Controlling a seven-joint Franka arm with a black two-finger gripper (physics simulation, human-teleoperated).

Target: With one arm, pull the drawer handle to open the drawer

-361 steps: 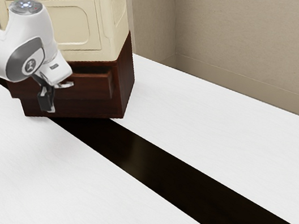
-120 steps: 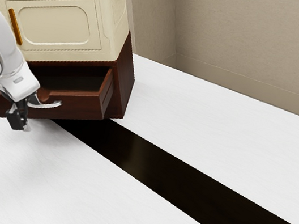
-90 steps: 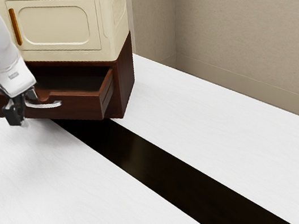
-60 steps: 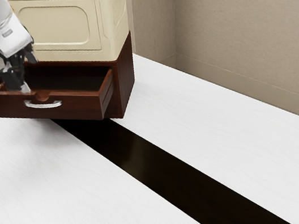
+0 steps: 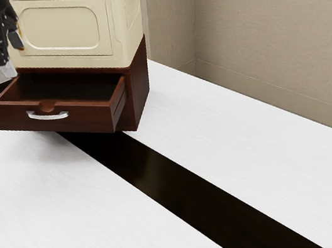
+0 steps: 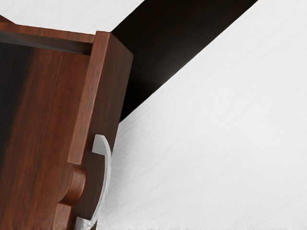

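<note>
My gripper [image 5: 13, 56], fingers spread and empty, hangs above and clear of the silver handle [image 5: 48, 116]; below it, the wooden drawer [image 5: 87, 118] sits open, the pull apparently complete, no further tug likely needed.

A simulated room of undetermined type is evidenced by beige wall [image 5: 282, 41] and baseboard [image 5: 273, 95] at the exterior view's two o'clock.

Drawer [image 5: 90, 118] open below cream cabinet [image 5: 61, 27], gripper [image 5: 15, 59] w/ fingers apart nr ext. view's L
</note>
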